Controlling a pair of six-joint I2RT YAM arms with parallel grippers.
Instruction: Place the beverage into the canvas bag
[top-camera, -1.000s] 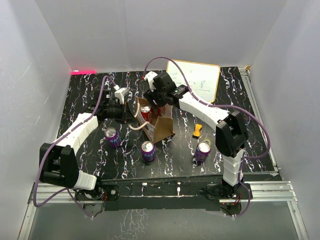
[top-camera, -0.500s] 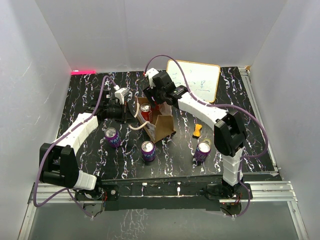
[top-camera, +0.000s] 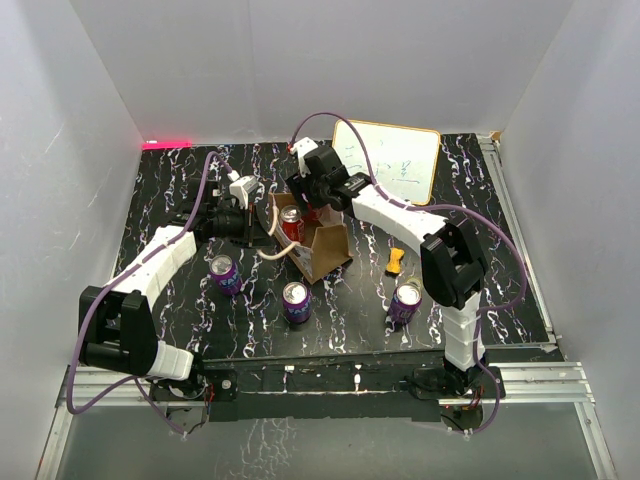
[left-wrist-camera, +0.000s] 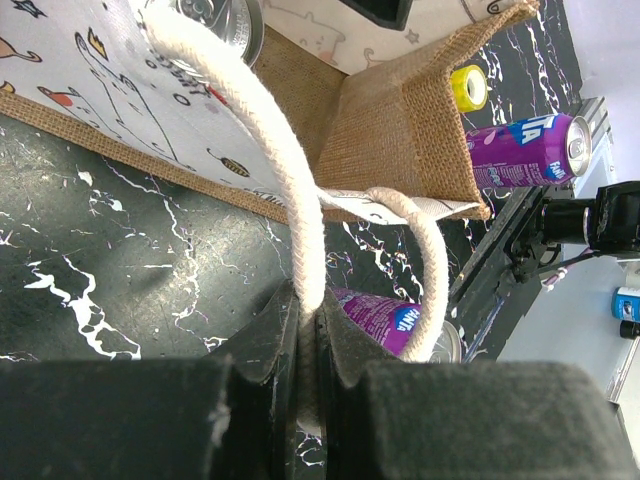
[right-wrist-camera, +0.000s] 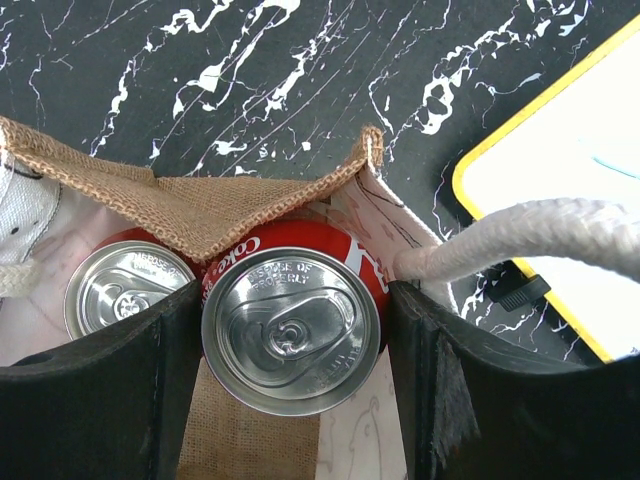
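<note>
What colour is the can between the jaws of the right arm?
The can is red with a silver top and white lettering; the right wrist view shows it best.

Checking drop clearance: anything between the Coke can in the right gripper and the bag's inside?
Partly. A second can already sits in the canvas bag beside the held Coke can, and the bag's burlap wall folds inward between the cans.

Black, white-veined marble-pattern tabletop (top-camera: 170, 190) is enclosed by plain white walls (top-camera: 250, 70) on three sides. A red light strip (top-camera: 167, 144) glows at the far-left corner.
</note>
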